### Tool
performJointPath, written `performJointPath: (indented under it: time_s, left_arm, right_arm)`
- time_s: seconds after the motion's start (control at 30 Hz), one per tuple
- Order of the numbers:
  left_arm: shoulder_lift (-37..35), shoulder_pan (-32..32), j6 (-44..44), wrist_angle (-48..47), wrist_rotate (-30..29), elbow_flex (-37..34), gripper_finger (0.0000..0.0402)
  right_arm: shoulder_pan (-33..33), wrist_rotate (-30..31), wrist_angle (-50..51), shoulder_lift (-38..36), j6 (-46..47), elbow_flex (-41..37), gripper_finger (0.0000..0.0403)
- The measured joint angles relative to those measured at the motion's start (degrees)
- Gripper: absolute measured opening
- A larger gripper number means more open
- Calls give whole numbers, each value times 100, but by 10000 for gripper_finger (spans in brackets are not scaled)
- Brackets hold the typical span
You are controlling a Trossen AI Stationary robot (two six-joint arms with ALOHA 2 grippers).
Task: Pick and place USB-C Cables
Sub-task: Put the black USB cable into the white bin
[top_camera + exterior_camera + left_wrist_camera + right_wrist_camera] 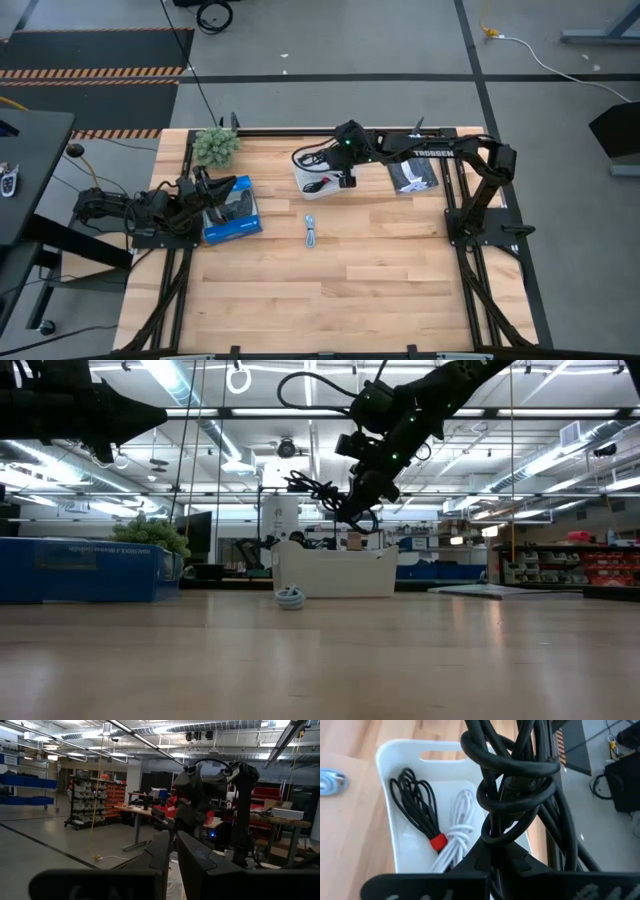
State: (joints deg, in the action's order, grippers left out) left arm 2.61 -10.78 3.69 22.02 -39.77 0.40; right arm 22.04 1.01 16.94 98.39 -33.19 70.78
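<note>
My right gripper (495, 856) is shut on a coiled black USB-C cable (516, 780) and hangs above the white tray (312, 182) at the table's far middle. In the tray lie a black cable with a red band (420, 805) and a white cable (461, 820). A pale blue-grey cable (311, 232) lies coiled on the wood nearer the front, clear of the tray. My left gripper (173, 854) rests slightly open at the table's left edge by the blue box (230, 212), touching nothing. My right gripper pinches the coiled black cable's bundled loops (496, 832) between its two fingers (472, 862), several strands at once. The fingers slant down from the table's right side. The bundle is lifted clear above the tray, and its loops (318, 490) stick out beyond the fingertips.
A small green plant (216, 146) stands at the far left corner. A dark flat pack (415, 178) lies right of the tray under my right arm. The near half of the wooden table (340, 290) is bare wood.
</note>
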Motion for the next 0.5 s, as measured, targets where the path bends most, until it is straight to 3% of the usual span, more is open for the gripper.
performJointPath:
  time_s: [0.23,0.5]
  left_arm:
    - [0,-1,1,1,0,-1,43]
    - [2,-1,0,19,7,1,43]
  right_arm:
    - [59,-220,-308,316,-23,-3,13]
    - [53,-54,-349,734,-101,-6,13]
